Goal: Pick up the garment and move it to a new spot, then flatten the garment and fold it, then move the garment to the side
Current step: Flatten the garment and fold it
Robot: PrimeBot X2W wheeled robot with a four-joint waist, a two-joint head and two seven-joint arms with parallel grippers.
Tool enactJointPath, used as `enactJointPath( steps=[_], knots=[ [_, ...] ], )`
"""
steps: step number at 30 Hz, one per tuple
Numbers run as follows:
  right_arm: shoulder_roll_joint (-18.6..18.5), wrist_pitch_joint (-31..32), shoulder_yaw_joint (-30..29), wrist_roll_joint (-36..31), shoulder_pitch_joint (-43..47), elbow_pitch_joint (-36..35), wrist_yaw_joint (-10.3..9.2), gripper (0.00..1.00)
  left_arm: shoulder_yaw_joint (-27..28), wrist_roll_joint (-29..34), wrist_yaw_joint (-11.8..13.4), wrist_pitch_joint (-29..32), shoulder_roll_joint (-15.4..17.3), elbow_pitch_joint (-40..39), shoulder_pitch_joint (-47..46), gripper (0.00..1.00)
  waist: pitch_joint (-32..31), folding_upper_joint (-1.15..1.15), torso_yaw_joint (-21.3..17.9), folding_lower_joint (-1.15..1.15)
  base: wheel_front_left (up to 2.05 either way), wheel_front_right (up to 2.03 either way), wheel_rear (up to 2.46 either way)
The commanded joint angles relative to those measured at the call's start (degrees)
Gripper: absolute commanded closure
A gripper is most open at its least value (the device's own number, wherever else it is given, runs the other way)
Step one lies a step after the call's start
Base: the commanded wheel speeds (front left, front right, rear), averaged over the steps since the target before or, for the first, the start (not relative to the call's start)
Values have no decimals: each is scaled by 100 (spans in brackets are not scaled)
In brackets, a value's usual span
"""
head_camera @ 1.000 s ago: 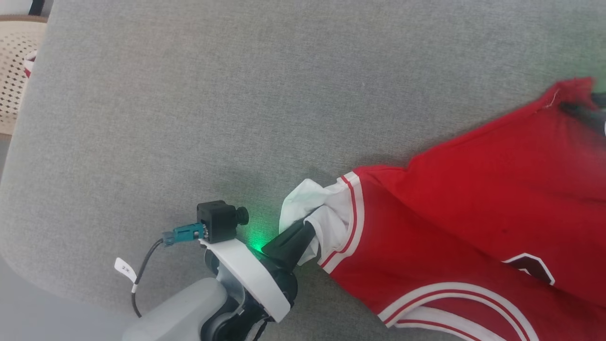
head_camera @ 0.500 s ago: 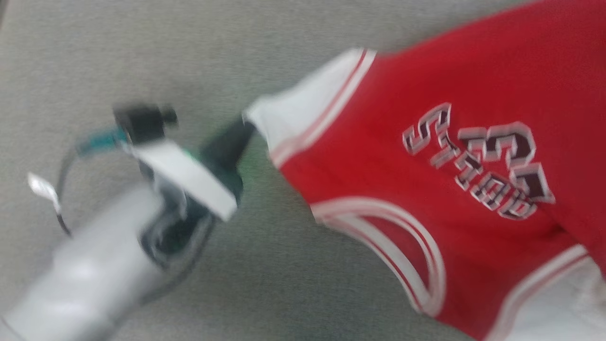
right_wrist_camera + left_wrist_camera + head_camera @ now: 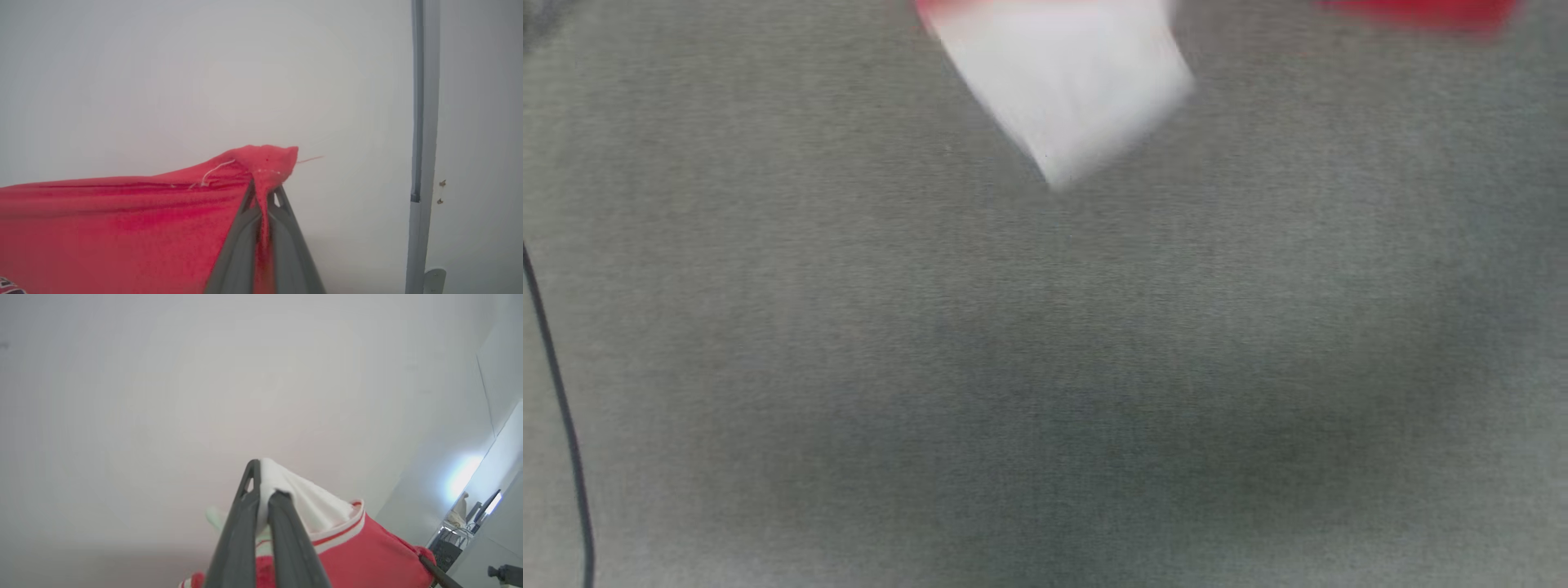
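Note:
The garment is lifted between both grippers. In the left wrist view my left gripper [image 3: 265, 479] is shut on the white sleeve, and the red garment [image 3: 359, 555] with its striped trim hangs off to the right. In the right wrist view my right gripper [image 3: 265, 192] is shut on a red corner, with the garment [image 3: 122, 220] stretching away to the left. The blurred head view catches the garment's white sleeve [image 3: 1066, 90] hanging at the top edge, over the grey surface.
The grey fabric surface [image 3: 1045, 367] spreads below the garment. A thin black cable [image 3: 556, 392] runs down its left edge. A grey upright post [image 3: 423, 122] stands against a pale wall to the right of my right gripper.
The head camera has swung, so the whole picture shifted. The garment lay on the grey surface a second ago; now it is raised, with only its lower tips at the top edge.

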Motion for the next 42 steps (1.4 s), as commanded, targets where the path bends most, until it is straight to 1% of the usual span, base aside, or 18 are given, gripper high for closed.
enactJointPath(
  steps=[1, 4, 5, 7, 9, 10, 13, 15, 17, 19, 20, 23, 25, 27, 31, 36, 42],
  knots=[
    [-28, -146, -63, -76, -146, 193, -29, 100, 178, 31, 17, -158, 75, 220, -273, 100, 23, 0, -87, -1, 0, 0, 0],
    [2, -274, -29, -82, -348, 422, -42, 100, 230, 12, -26, -217, -19, 426, -593, 100, -13, 0, -100, -1, 0, 0, 0],
    [22, -221, 21, -41, -339, 478, -42, 100, 232, -94, -33, -140, -79, 445, -559, 100, -26, 0, -92, -1, 0, 0, 0],
    [-21, -140, 141, -4, -188, 539, -41, 100, 89, -88, -51, 1, -116, 312, -307, 100, -29, 0, -62, -1, 0, 0, 0],
    [-34, -48, 306, 78, 71, 544, -33, 100, -41, -220, -56, 91, -102, -16, 144, 100, -19, 0, -42, -1, 0, 0, 0],
    [-66, -31, 368, 136, 223, 518, -33, 100, -123, -234, -57, 69, -41, -233, 431, 100, -16, 0, -29, -1, 0, 0, 0],
    [-139, 87, 621, 340, 827, 329, -21, 100, -299, -470, -60, -50, 90, -967, 1505, 100, -27, 0, 3, -1, 0, 0, 0],
    [-229, 213, 826, 507, 1397, 119, -20, 100, -449, -583, -61, -156, 214, -1477, 2371, 100, -48, 0, 21, -1, 0, 0, 0],
    [-399, 264, 966, 713, 1998, -118, -20, 100, -611, -630, -61, -276, 320, -1937, 3224, 100, -80, 0, 52, -1, 0, 0, 0],
    [-546, 308, 1038, 967, 2618, -380, -20, 100, -726, -701, -61, -373, 374, -2335, 3986, 100, -130, 0, 85, -1, 0, 0, 0],
    [-546, 308, 1038, 967, 2618, -380, -20, 100, -726, -701, -61, -373, 374, -2335, 3986, 100, -130, 0, 85, -1, 0, 0, 0],
    [-812, 258, 1076, 1326, 3554, -826, -20, 100, -872, -667, -62, -457, 490, -2863, 4988, 100, -258, 0, 108, -1, 0, 0, 0],
    [-956, 194, 1048, 1547, 4145, -1121, -20, 100, -845, -718, -63, -487, 497, -3239, 5632, 100, -386, 0, 120, -1, 0, 0, 0],
    [-1086, 185, 996, 1785, 4718, -1434, -19, 100, -827, -621, -62, -506, 581, -3529, 6179, 100, -533, 0, 147, -1, 0, 0, 0],
    [-1360, 253, 906, 2094, 5768, -2073, -19, 100, -726, -429, -62, -502, 761, -4043, 7026, 100, -793, 0, 138, -1, 0, 0, 0],
    [-1658, 372, 748, 2275, 6871, -2823, -19, 100, -502, -223, -63, -503, 1025, -4707, 8018, 100, -951, 0, 34, -1, 0, 0, 0],
    [-1870, 171, 191, 2444, 8042, -3518, -20, 100, -268, 68, -64, -503, 1240, -5497, 8949, 100, -1021, 0, -57, -1, 0, 0, 0]
  ],
)
